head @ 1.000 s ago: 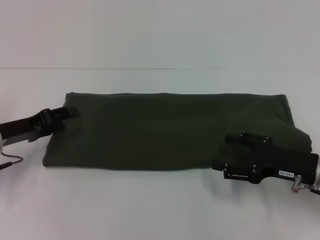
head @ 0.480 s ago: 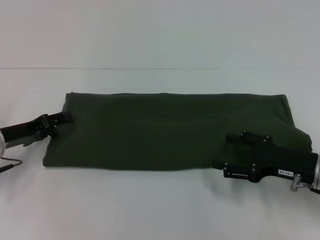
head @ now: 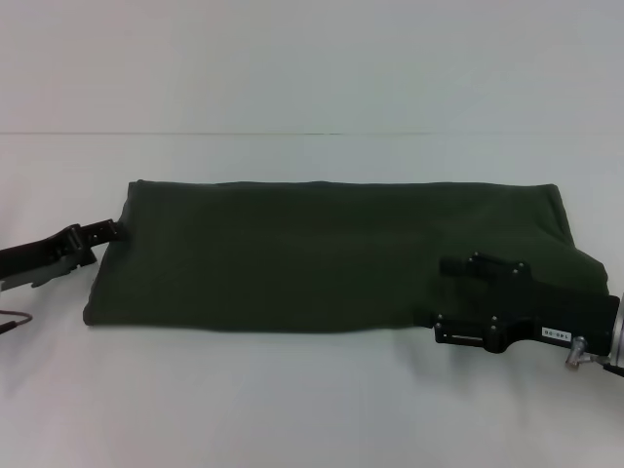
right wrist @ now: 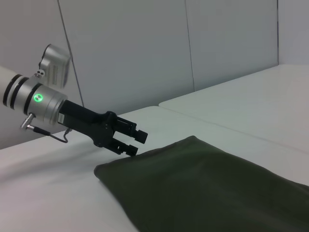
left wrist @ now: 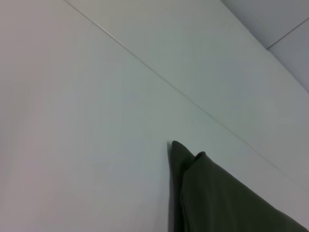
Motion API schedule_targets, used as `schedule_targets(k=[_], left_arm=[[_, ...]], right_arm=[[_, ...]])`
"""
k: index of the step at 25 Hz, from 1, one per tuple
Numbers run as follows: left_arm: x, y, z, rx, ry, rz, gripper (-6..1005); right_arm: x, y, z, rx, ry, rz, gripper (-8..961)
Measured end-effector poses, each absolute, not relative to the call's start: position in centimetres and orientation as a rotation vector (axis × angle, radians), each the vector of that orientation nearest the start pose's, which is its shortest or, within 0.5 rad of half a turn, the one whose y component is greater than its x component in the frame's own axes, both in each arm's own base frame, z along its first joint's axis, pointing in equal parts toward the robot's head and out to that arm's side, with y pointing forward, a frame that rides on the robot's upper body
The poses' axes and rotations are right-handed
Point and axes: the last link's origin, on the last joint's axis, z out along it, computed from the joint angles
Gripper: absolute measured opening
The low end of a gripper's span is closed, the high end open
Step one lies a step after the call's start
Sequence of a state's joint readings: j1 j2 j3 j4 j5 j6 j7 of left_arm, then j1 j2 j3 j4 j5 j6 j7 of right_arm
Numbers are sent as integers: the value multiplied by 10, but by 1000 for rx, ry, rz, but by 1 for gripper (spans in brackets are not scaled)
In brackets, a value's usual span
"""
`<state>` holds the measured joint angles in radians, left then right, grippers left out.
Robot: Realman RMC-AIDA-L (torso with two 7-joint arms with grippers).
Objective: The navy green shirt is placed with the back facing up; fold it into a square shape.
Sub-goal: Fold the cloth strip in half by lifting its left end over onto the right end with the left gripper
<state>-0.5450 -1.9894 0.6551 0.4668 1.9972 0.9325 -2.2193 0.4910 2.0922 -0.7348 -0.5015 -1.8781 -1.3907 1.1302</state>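
The navy green shirt [head: 331, 253] lies flat on the white table as a long folded rectangle with its plain side up. My left gripper [head: 109, 232] is open and empty at the shirt's left edge, just off the cloth near the far left corner. The right wrist view shows the left gripper [right wrist: 134, 143] with its fingers apart beside that corner of the shirt [right wrist: 207, 183]. The left wrist view shows only a folded corner of the shirt [left wrist: 227, 198]. My right gripper [head: 458, 297] hovers over the shirt's near right part.
The white table [head: 292, 409] stretches bare around the shirt, with a thin seam line [head: 214, 134] across it behind the cloth. A pale panelled wall [right wrist: 145, 53] stands beyond the table in the right wrist view.
My left gripper has drawn back to the left, off the shirt's left edge, and now shows less of itself. The right gripper and the shirt have hardly moved.
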Motion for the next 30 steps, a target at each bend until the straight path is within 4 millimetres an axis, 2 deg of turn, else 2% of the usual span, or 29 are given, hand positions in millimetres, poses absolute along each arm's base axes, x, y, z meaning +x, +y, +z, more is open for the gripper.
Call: schedule_targets(k=[6,30], left_arm=[[-358,375,32,-1724,-1720,-633,743],[-361,375,22,-1718,-1686,-598,748]], right_arm=[[283,322,-30,-2610,539,681,899],[283,325,-32,-2606,542,678,900]])
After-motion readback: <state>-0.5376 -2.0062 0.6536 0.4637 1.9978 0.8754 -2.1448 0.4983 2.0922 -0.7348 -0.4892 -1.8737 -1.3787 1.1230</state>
